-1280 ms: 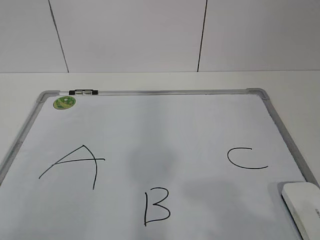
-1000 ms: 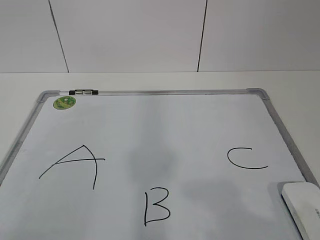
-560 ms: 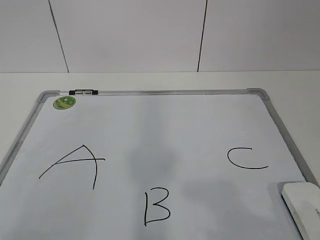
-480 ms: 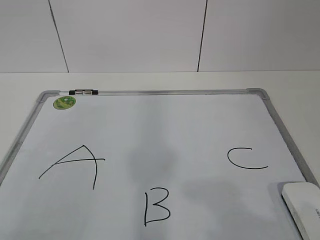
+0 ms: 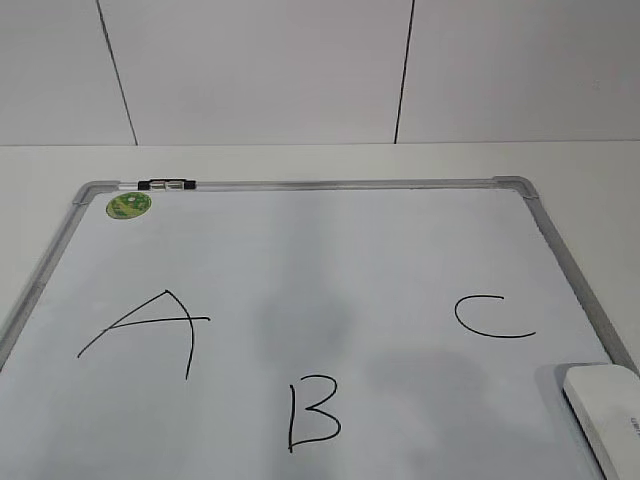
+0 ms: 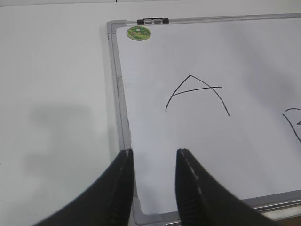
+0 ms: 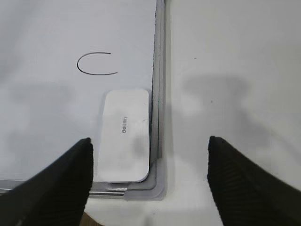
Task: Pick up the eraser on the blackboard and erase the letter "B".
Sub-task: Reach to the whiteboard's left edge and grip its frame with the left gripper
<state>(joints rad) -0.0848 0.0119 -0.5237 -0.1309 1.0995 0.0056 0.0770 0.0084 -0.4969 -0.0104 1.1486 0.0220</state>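
eraser [image 5: 606, 413] unmoved on blackboard [image 5: 300, 184] | letter "B" [image 5: 313, 413] unchanged

White panelled wall [image 5: 260, 70], pale table [image 5: 300, 160]

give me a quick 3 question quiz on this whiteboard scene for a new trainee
1. True or false: the eraser lies in a corner of the blackboard, beside its frame.
2. Which letter is nearest the eraser: A, B or C?
3. Which gripper has its jaws spread wider, left or right?

Key
1. True.
2. C; the letter "B" sits in the middle, A far left.
3. Right; both hold nothing.
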